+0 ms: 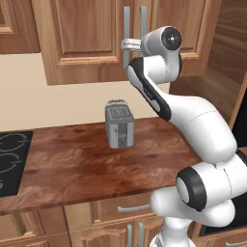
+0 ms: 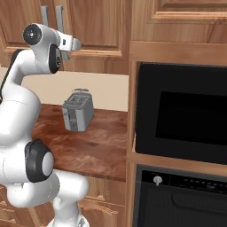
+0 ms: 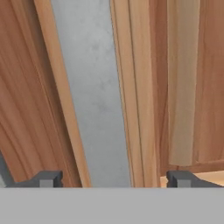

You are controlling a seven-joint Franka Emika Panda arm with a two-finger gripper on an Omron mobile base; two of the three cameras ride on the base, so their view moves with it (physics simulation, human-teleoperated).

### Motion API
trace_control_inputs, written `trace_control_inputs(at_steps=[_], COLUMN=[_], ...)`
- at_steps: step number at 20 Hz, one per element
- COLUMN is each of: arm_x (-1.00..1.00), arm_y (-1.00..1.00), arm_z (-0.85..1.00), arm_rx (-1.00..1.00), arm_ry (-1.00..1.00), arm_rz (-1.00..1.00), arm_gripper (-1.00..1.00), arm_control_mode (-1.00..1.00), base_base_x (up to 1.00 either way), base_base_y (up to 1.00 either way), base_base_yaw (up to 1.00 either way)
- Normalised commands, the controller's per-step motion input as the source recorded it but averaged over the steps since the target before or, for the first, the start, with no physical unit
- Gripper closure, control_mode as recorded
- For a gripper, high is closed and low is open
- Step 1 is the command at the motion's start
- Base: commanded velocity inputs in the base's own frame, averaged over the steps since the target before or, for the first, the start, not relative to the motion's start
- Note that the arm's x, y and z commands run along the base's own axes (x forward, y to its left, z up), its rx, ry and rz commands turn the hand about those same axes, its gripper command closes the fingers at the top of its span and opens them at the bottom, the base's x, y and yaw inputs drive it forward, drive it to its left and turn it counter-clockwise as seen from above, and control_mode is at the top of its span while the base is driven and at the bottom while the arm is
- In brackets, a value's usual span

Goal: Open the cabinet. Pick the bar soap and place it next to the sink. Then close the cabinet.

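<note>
Cabinet [image 1: 87, 38] handle [image 3: 94, 96] sits between the raised hand's [image 3: 113, 178] spread fingers (doors closed).

White arm [image 1: 193, 116] (dark joints)

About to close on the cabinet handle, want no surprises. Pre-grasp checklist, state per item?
1. Cabinet doors closed, first step pending: ok.
2. Gripper open: ok, the fingertips stand wide apart.
3. Handle between the fingertips: ok, the grey bar runs up between them in the hand view.
4. Which door's handle it is: the right one of the two bars, judging by the left base view.
5. Fingers far enough past the bar to hold it: cannot tell.
6. Toaster clear of the arm: ok, it stands on the counter below the hand.
</note>
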Motion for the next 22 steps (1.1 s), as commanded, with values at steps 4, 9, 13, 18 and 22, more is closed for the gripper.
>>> trace_control_inputs(at_steps=[4, 9, 13, 18, 22], arm_x=[0.00, 0.00, 0.00, -0.01, 0.00], arm_y=[0.00, 0.00, -0.07, -0.42, -0.52], arm_z=[0.00, 0.00, 0.00, -0.02, 0.00], arm_rx=[0.00, 0.00, 0.00, 0.00, 0.00], arm_ry=[0.00, 0.00, 0.00, -0.01, 0.00], arm_rz=[0.00, 0.00, 0.00, 0.00, 0.00], arm_gripper=[1.00, 1.00, 1.00, 1.00, 1.00], arm_control_mode=[-1.00, -1.00, -1.00, -1.00, -1.00], base_base_x=[0.00, 0.00, 0.00, 0.00, 0.00], base_base_y=[0.00, 0.00, 0.00, 0.00, 0.00], base_base_yaw=[0.00, 0.00, 0.00, 0.00, 0.00])
